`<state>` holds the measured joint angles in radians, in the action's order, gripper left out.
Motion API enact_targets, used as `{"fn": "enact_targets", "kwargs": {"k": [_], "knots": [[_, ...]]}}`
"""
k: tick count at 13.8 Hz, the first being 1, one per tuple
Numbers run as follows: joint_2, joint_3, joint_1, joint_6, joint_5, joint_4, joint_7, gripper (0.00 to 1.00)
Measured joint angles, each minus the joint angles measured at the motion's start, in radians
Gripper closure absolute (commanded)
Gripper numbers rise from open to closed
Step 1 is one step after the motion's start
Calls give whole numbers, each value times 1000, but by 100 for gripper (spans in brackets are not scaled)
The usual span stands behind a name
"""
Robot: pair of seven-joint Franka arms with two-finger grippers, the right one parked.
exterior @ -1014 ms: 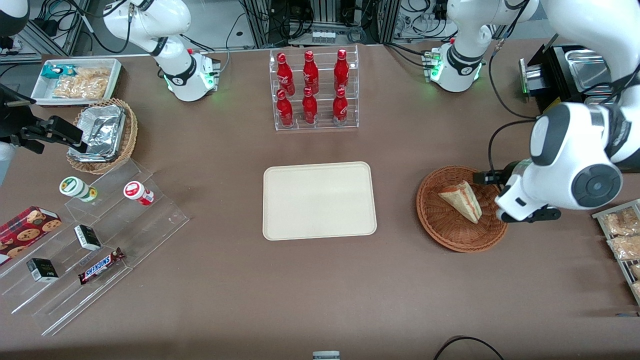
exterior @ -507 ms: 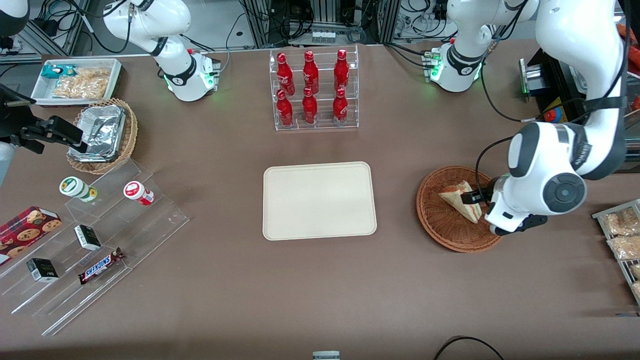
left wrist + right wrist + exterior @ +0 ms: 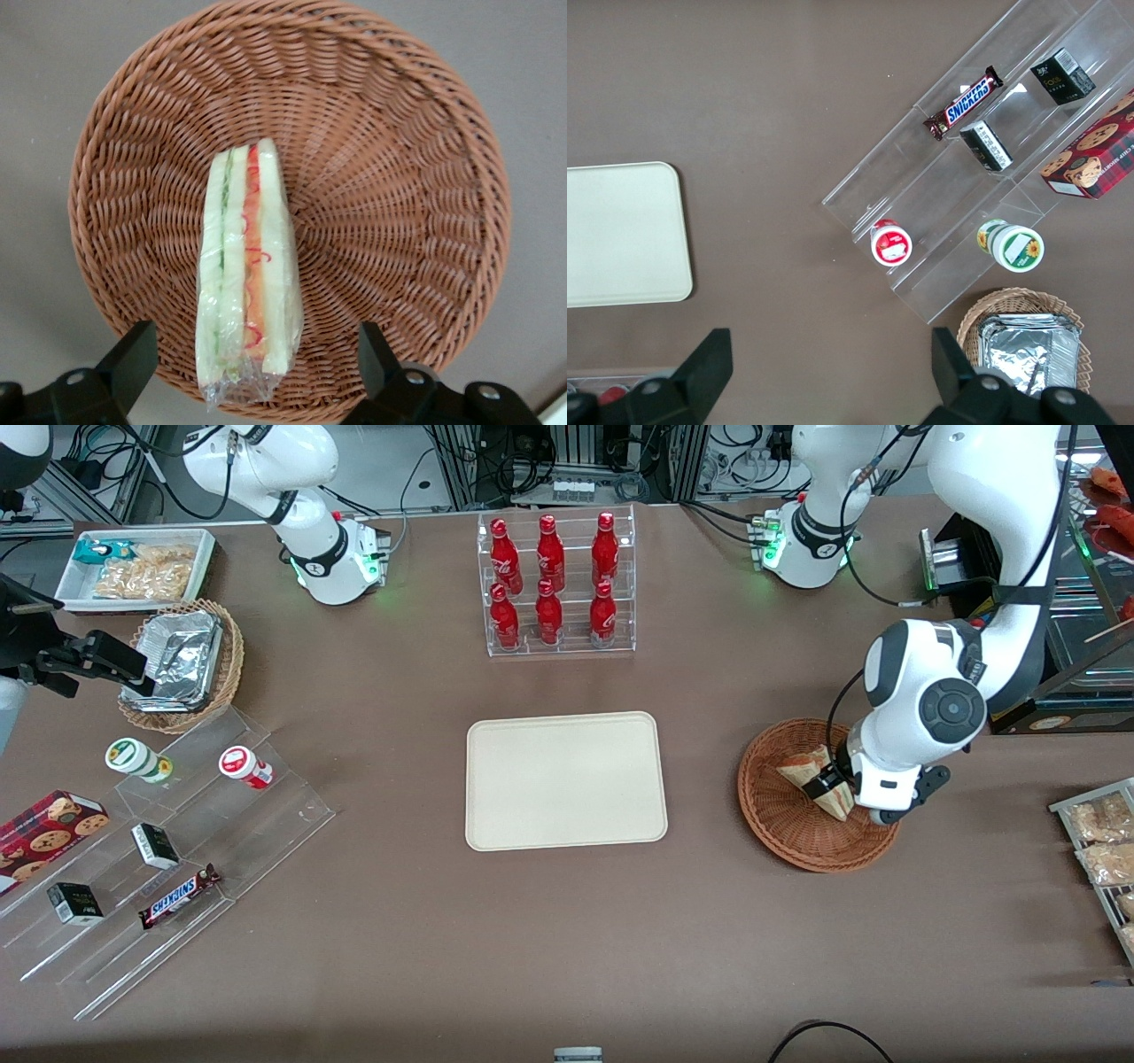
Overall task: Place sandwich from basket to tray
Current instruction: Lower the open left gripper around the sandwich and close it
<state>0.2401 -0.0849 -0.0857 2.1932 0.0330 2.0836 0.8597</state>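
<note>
The sandwich [image 3: 246,270], a plastic-wrapped wedge with green, red and orange layers, lies in the round reddish-brown wicker basket [image 3: 416,159]. My left gripper [image 3: 252,359] hangs just above it, open, with one finger on each side of the wedge's wrapped end and a gap to both. In the front view the gripper [image 3: 831,782] is over the sandwich [image 3: 802,768] in the basket [image 3: 788,837], and the arm covers part of both. The cream tray [image 3: 567,779] lies flat at the table's middle, with nothing on it.
A clear rack of red bottles [image 3: 554,584] stands farther from the front camera than the tray. A wire rack of snack packets [image 3: 1101,850] sits at the working arm's end. A clear stepped stand [image 3: 177,850] with snacks lies toward the parked arm's end.
My left gripper has come down over the sandwich, and is still above it. The sandwich and basket have not moved.
</note>
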Motion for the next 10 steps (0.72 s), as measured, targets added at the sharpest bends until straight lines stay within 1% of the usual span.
{"fn": "enact_targets", "kwargs": {"k": [3,7,10], "knots": [[-13,0,-2,24,0,25,102,0],[-13,0,-5,137,0,76,250,0],[-13,0,-5,161,0,95,286,0]]}}
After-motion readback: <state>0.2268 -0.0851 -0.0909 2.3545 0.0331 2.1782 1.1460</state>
